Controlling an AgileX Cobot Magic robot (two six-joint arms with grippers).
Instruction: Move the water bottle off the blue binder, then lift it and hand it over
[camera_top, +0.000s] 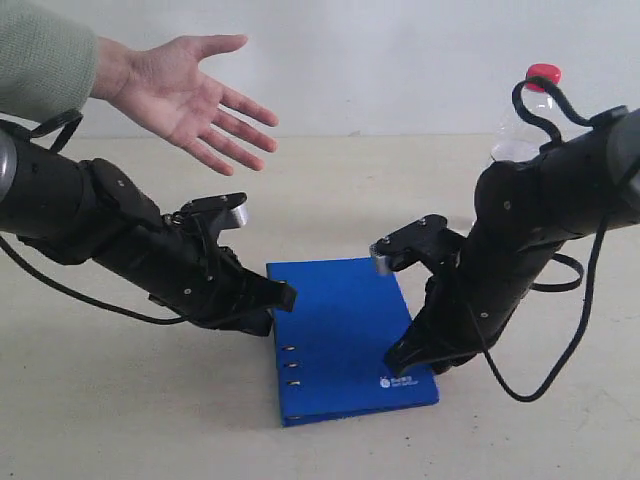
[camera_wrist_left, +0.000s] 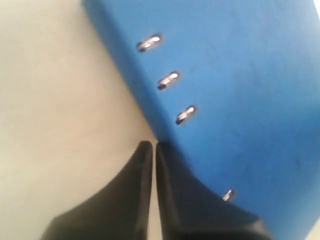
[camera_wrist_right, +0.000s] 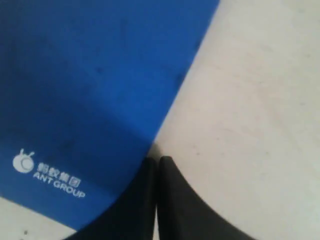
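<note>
The blue binder (camera_top: 340, 330) lies flat on the matte beige table (camera_top: 120, 420), in the lower centre of the exterior view. Its cover is smooth, with small metal rings (camera_wrist_left: 169, 80) in a row along the spine edge and a white logo (camera_wrist_right: 50, 172) near one corner. The left gripper (camera_top: 280, 298), black and wedge-shaped, is pinched closed on nothing, with its tips at the spine edge. The right gripper (camera_top: 400, 358) is also clenched empty, at the opposite edge. The water bottle (camera_top: 543, 73) stands upright in the upper right, off the binder and partly hidden by the right arm; its clear body and red cap show. An open hand (camera_top: 185, 85), palm up, is in the upper left.
</note>
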